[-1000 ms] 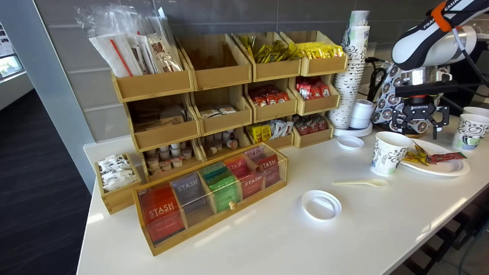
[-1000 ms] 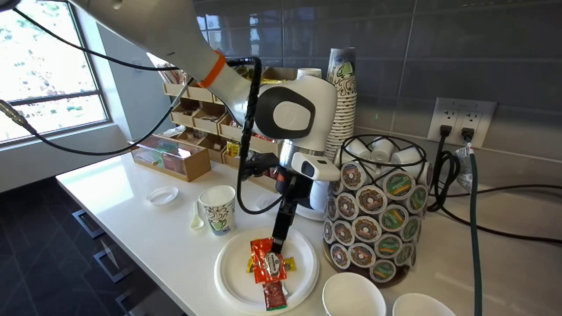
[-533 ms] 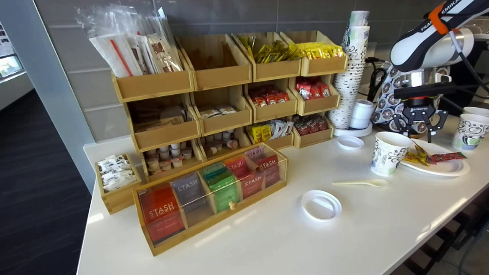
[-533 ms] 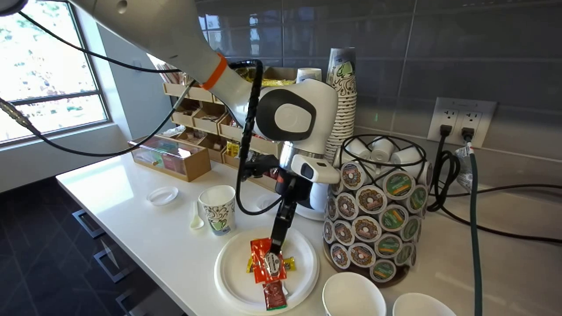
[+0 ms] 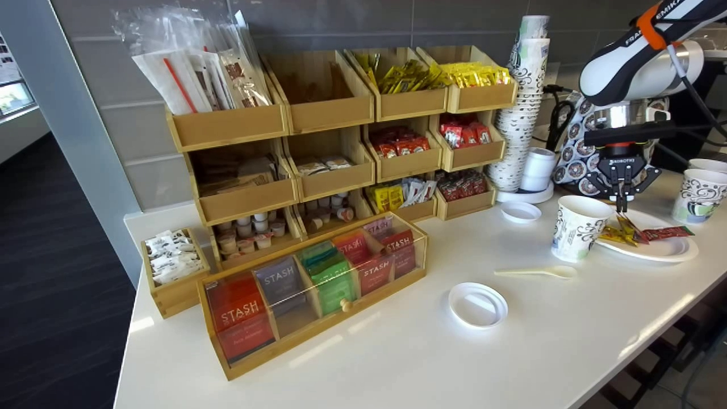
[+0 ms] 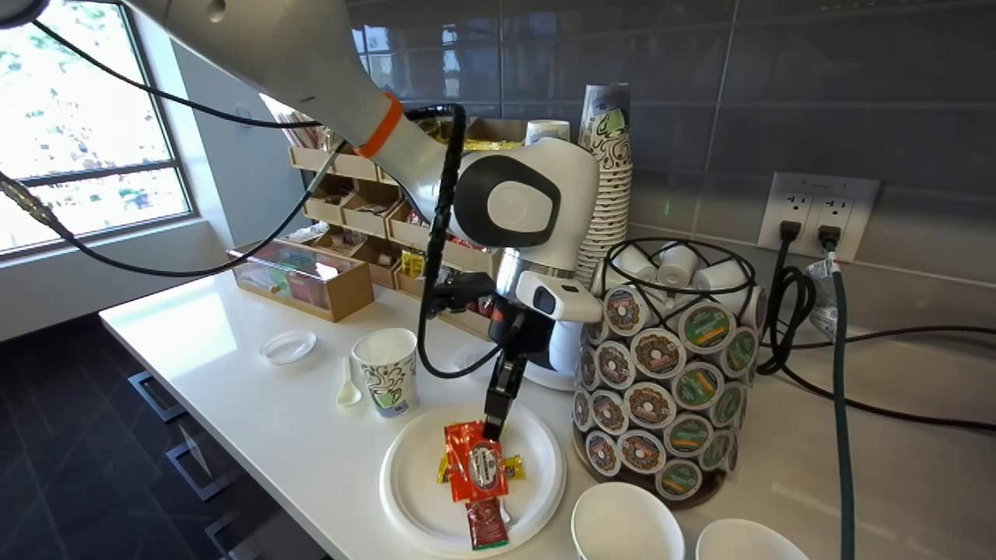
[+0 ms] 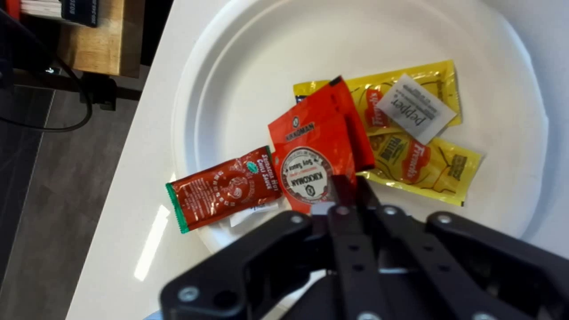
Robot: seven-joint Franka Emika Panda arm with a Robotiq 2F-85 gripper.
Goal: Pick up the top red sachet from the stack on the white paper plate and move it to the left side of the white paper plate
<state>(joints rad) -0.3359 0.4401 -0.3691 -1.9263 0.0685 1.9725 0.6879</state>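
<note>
Both jaws stand drawn together at an edge of the top red sachet; whether they pinch it, I cannot tell. It tops the stack, over yellow packets, on the white paper plate on the desk, with a Sriracha packet just beside it, across the plate's rim.

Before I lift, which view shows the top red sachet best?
The wrist view: the top red sachet shows face-on, lettering readable, though the gripper overlaps one corner. In an exterior view it shows smaller, lettering unreadable; in an exterior view, at most a thin sliver, hard to pick out.
</note>
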